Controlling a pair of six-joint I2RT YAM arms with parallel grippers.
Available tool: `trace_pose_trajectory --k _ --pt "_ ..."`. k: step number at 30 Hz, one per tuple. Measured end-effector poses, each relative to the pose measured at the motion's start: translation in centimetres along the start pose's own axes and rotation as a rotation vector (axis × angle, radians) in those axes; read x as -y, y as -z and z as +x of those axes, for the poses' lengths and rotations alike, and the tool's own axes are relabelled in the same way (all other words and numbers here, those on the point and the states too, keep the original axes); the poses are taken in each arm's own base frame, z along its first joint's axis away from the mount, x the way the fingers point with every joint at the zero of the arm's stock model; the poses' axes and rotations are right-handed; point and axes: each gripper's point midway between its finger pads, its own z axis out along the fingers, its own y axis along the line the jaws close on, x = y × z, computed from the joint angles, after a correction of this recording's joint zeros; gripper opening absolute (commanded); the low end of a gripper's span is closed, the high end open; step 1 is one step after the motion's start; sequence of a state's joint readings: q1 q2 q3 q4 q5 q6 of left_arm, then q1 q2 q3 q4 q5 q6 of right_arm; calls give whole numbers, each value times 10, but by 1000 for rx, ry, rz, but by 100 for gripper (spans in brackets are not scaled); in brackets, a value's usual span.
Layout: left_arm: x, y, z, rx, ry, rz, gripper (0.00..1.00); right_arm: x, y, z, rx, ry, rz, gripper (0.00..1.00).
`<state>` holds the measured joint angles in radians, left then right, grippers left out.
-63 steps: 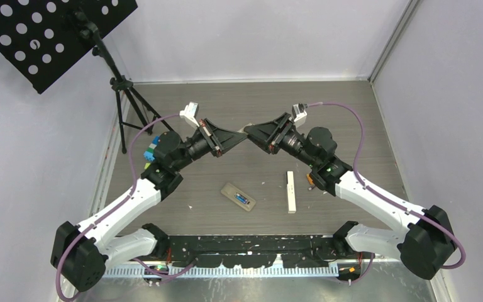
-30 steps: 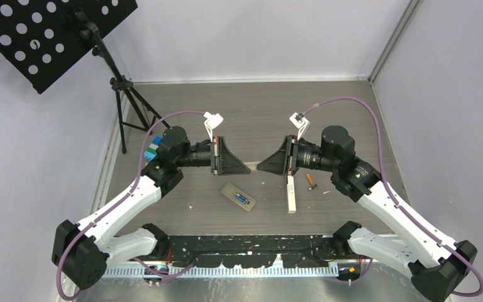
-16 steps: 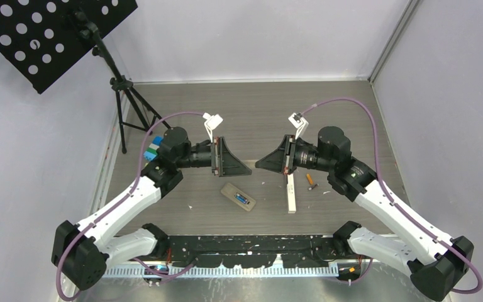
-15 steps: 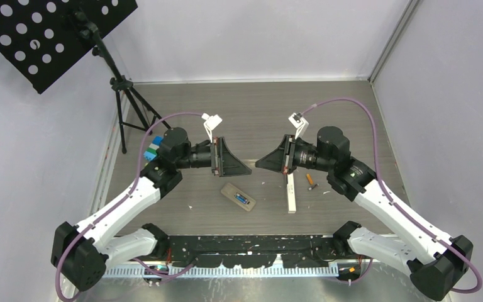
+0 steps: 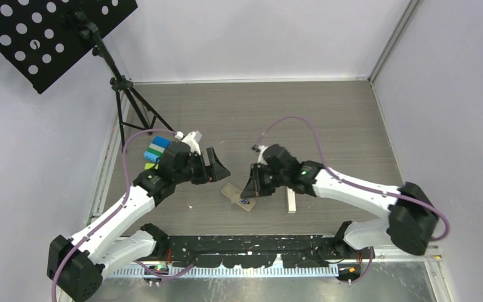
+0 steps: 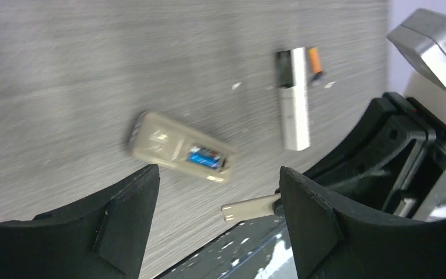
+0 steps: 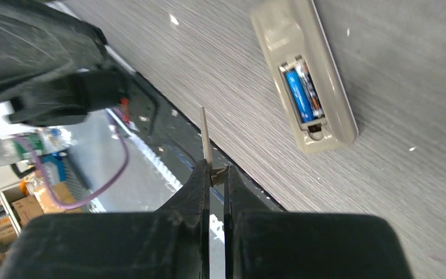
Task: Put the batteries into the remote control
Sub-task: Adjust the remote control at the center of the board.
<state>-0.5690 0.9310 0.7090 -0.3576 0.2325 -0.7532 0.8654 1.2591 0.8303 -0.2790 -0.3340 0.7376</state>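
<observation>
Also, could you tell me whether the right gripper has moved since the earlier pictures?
Yes. In the top view the right gripper has moved down, ending right beside the beige remote, which has stayed put.

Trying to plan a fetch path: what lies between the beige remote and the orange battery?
The white remote lies between the beige remote and the orange battery; the left wrist view shows it.
</observation>
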Motion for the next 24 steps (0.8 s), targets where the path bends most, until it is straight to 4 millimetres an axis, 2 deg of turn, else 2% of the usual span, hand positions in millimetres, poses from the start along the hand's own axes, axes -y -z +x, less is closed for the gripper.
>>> trace_pose_trajectory --k 2,5,9,16,24 --pt "-21 -6 14 -23 24 -66 75 12 -21 22 -71 -15 68 0" --pt "-53 -13 39 -64 68 -157 75 26 -39 45 -144 -34 153 0" --pt "-77 -17 57 -85 107 -227 76 37 -50 49 -170 -58 240 0" --pt "-80 -36 52 -72 115 -226 76 55 -50 40 -131 -90 372 0" --pt "-98 -49 65 -128 103 -288 74 71 -43 38 -105 -92 477 0"
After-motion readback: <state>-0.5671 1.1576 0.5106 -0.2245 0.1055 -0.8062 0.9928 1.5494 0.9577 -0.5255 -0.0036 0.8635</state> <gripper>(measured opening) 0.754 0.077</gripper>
